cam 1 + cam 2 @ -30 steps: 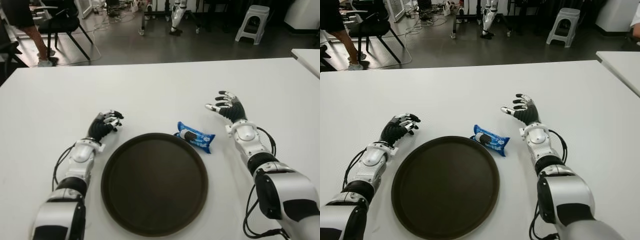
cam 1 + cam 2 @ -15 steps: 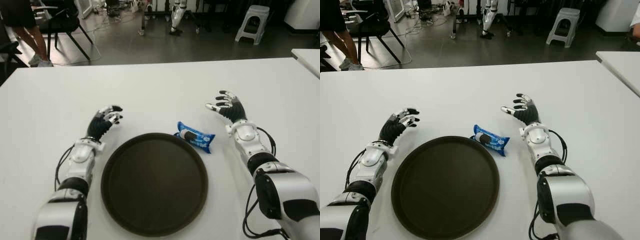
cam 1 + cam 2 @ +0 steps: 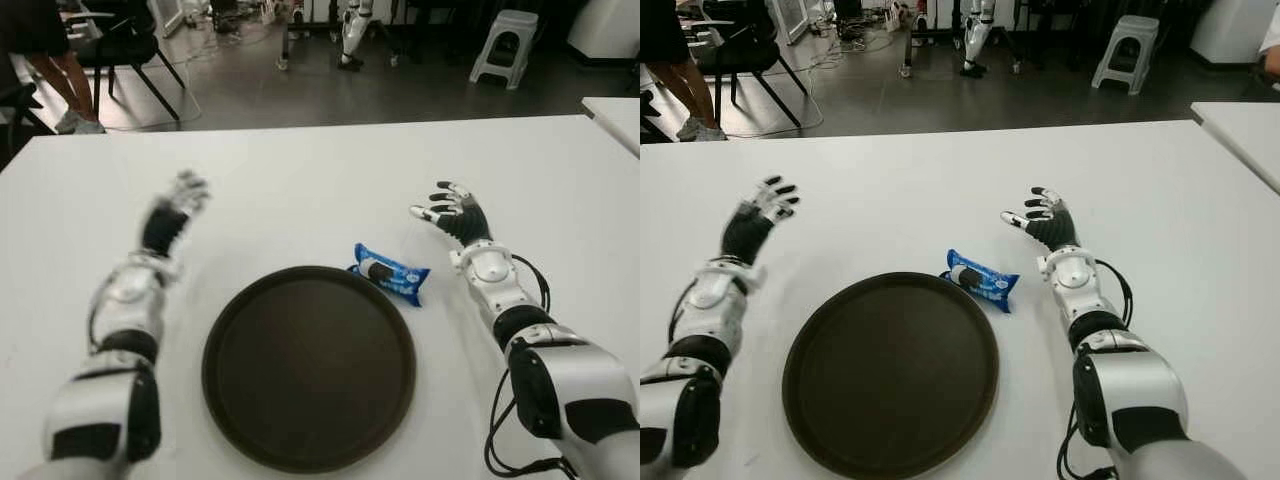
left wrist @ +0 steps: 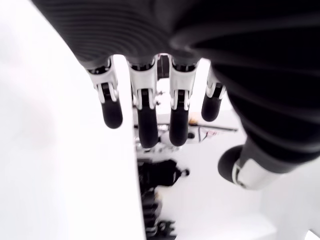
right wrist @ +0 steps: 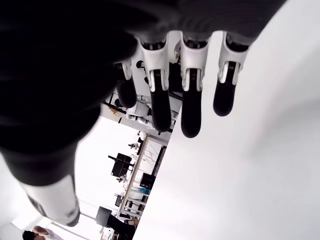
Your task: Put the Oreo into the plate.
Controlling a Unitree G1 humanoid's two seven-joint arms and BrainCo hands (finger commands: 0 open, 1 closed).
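Note:
A blue Oreo packet (image 3: 390, 273) lies on the white table (image 3: 300, 180), touching the far right rim of the round dark brown plate (image 3: 240, 400). My right hand (image 3: 452, 212) hovers open to the right of the packet, a short way from it, fingers spread and holding nothing. My left hand (image 3: 176, 199) is raised over the table to the left of the plate, fingers stretched out and holding nothing. The plate holds nothing.
Beyond the table's far edge are a black chair (image 3: 125, 45), a person's legs (image 3: 60, 80), a grey stool (image 3: 505, 40) and cables on the floor. A second white table (image 3: 615, 110) stands at the right.
My left hand has lifted and swung away from the plate's left rim toward the far left, its fingers uncurling. The right hand and the Oreo packet have not moved.

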